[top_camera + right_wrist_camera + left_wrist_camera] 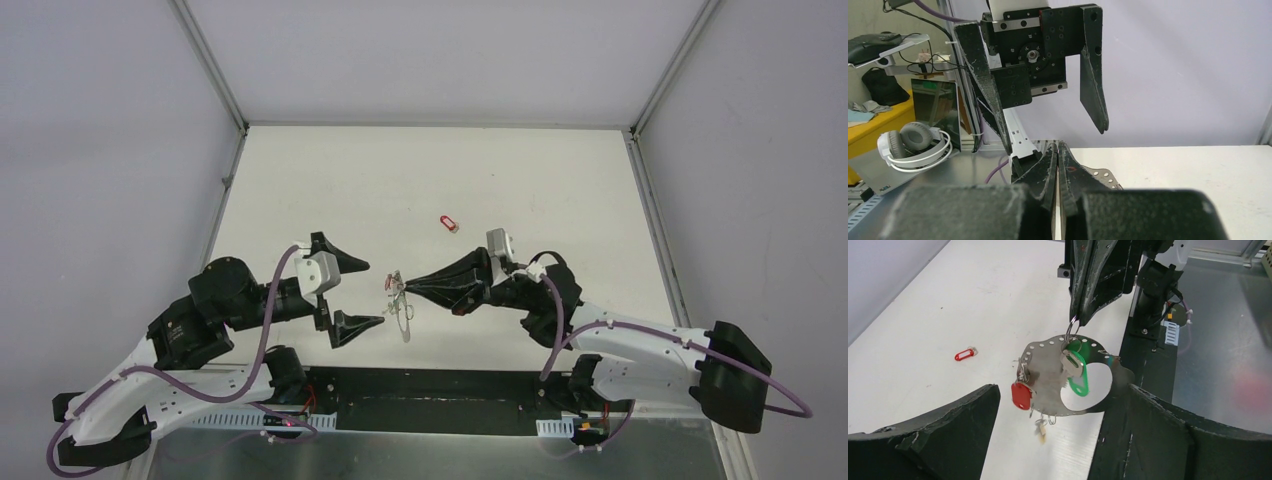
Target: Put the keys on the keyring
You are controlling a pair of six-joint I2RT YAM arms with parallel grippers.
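The right claw [411, 287] is shut tight on a small wire loop at the top of the keyring [1048, 372] & holds it up in the air, over the near part of the table [420, 170]. The keyring looks like a flat silver piece w/ tiny holes along its rim & a big round gap. Keys hang on it: a green key [1079, 379], a red key [1021, 396] & a small blurry one at the bottom. The left claw [375, 293] is wide open. The keyring hangs just in front of it, not touching. A loose red key [964, 355] lies on the table, well apart.
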